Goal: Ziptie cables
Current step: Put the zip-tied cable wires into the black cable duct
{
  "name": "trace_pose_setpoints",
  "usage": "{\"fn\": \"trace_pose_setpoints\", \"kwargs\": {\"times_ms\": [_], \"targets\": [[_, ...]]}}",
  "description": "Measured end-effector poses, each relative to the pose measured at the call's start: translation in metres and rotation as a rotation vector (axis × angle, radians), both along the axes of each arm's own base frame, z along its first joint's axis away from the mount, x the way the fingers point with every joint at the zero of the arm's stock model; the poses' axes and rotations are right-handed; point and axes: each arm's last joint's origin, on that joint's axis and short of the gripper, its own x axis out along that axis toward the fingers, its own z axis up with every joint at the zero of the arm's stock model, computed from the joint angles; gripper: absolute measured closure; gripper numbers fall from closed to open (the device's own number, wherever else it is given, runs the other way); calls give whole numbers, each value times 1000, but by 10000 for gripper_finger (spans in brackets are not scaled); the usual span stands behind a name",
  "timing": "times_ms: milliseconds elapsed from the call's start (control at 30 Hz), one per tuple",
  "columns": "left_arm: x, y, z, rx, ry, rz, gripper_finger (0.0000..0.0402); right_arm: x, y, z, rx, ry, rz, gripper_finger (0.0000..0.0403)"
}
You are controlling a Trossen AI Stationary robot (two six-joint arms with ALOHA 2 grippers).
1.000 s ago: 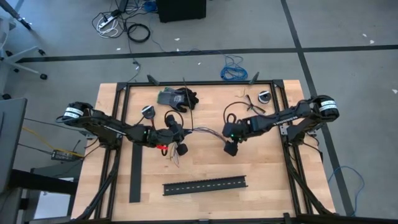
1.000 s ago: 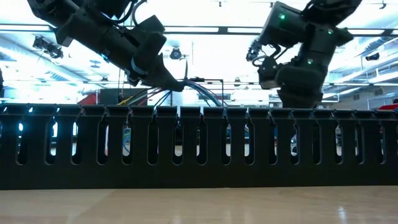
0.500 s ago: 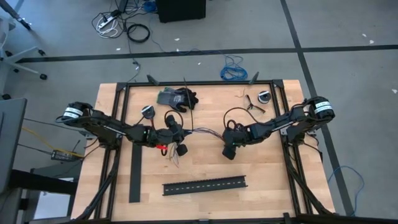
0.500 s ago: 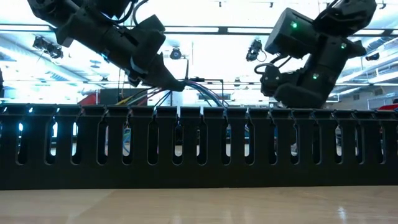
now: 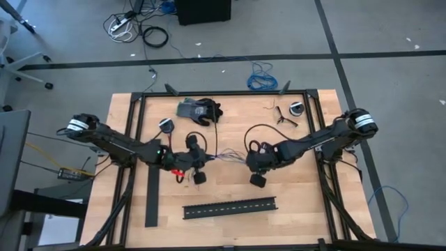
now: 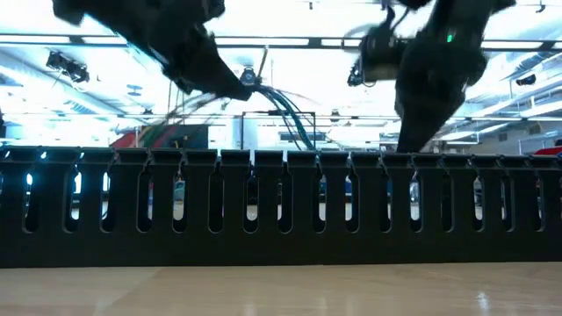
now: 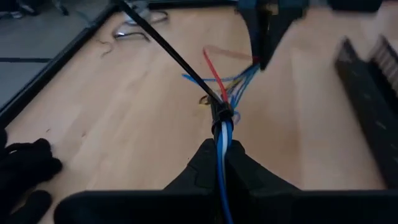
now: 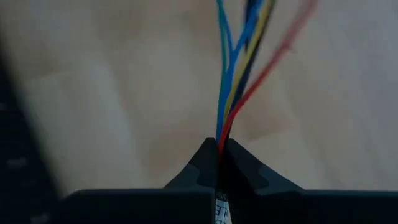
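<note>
On the table in the high view, the left gripper and the right gripper faced each other mid-table, with the cables strung between them as a thin multicoloured bundle, far of the black slotted channel. A second earlier the right gripper already sat by the bundle's right end with fingers apart; it had since closed there. A black glove lay at the far edge, untouched. In the low view, both arms hung above the channel, motion-blurred, and the cables fanned down from the left gripper toward the right arm; the bundle looked lifted but still slack. In the left wrist view, the left gripper was clamped on the blue and white wires, and just past its tips a black zip tie ringed the cables, its long tail sticking out uncut. In the right wrist view, the right gripper was clamped on the splayed end of the cables, red, blue and yellow strands running away from its tips. Judgement: with both ends now pinched, the bundle could be held straight for tightening the tie.
</note>
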Motion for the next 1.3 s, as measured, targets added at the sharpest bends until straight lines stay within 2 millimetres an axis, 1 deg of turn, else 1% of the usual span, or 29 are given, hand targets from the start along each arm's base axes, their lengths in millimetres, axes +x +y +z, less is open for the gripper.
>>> {"fn": "trace_pose_setpoints", "kwargs": {"times_ms": [133, 200, 300, 467, 567, 633, 700, 767, 933, 1100, 1233, 1300], "targets": [[-2, -20, 16, 10, 55, -63, 401, 2, 25, 18, 16, -47, 50, 400], [-5, -29, 20, 8, 101, -82, 401, 1, 37, 27, 20, -68, 62, 401], [-11, -43, 29, -6, 143, -111, 401, -4, 54, 37, 14, -71, 75, 401], [-21, -61, 47, -10, 220, -137, 401, -11, 75, 45, 53, -95, 97, 402], [-27, -72, 59, -30, 226, -156, 401, -14, 86, 48, 80, -132, 105, 402], [-31, -80, 62, -53, 227, -172, 401, -12, 94, 48, 111, -162, 120, 402], [-33, -88, 61, -101, 229, -193, 401, -8, 101, 43, 148, -170, 142, 402], [-35, -95, 56, -131, 256, -202, 401, -4, 106, 34, 164, -150, 155, 402], [-36, -111, 43, -210, 302, -203, 401, 4, 112, 20, 180, -107, 155, 402], [-34, -126, 24, -277, 370, -206, 401, 6, 117, 27, 208, -101, 174, 402], [-28, -138, 12, -311, 368, -225, 401, 2, 120, 33, 209, -58, 165, 402], [-24, -144, 7, -331, 352, -238, 401, -1, 122, 32, 218, -43, 155, 402]]}}
